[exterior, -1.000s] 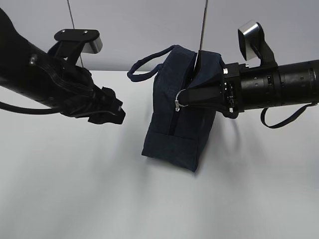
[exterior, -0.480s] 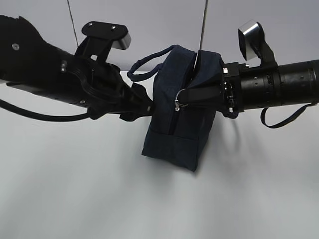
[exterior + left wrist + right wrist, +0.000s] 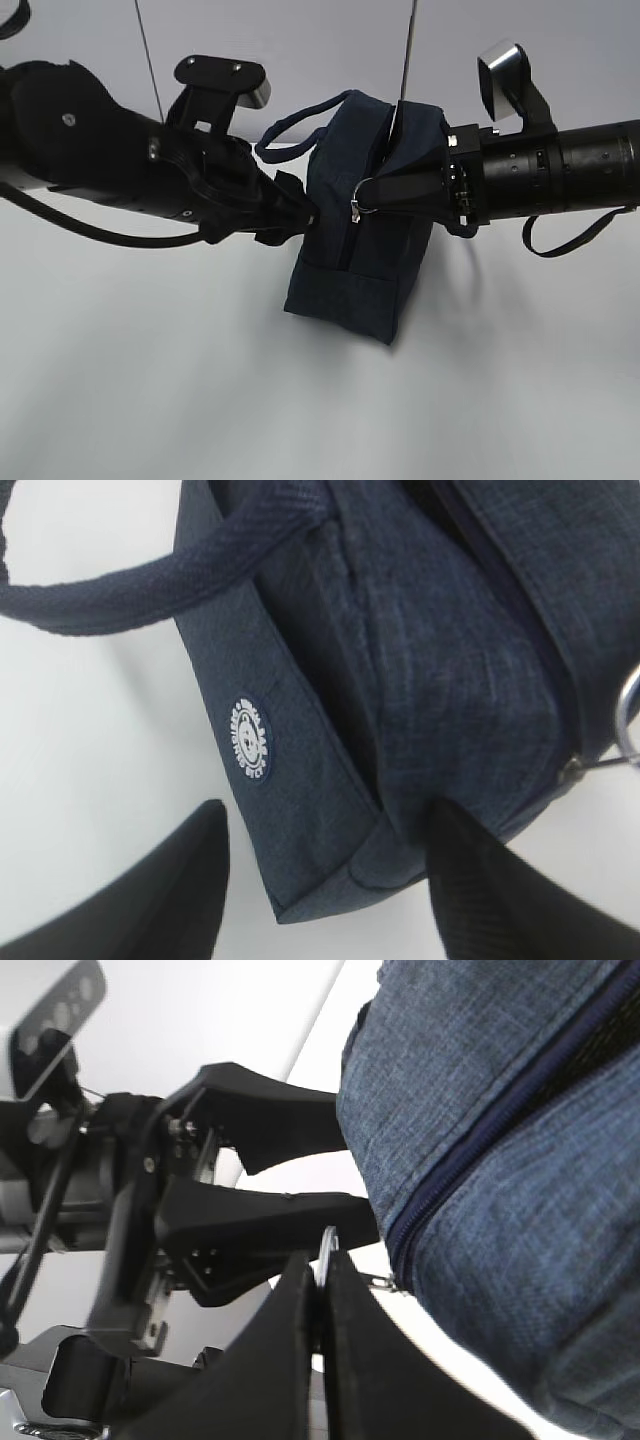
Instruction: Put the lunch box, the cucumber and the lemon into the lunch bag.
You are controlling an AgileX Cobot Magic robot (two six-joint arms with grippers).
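A: Left side first?
B: Left gripper (image 3: pixel 300 215) sits at 9 o'clock of the lunch bag (image 3: pixel 350 280), tips against its left wall. Wrist view: two black fingers (image 3: pixel 180 890) spread apart, straddling the bag's lower corner, nothing pinched between them.

A: Anything on that wall?
B: Round white logo (image 3: pixel 251 741) on the side panel, handle loop (image 3: pixel 130 595) arcing off at 10 o'clock.

A: Bag itself?
B: Navy, boxy, upright but tilted on the white table (image 3: pixel 150 380), roughly centre of the exterior view. Zipper runs down the facing side. Can't tell what's inside.

A: Right side?
B: Right gripper (image 3: pixel 385 192) comes in from 3 o'clock, jaws pressed together on the metal ring pull (image 3: pixel 362 197). Right wrist view shows the ring (image 3: pixel 326 1250) clamped between the two fingers (image 3: pixel 290 1350), next to the zipper end. Black cable loop hangs from the right arm at 4 o'clock.

A: Lunch box, cucumber, lemon?
B: Can't spot them in any view.
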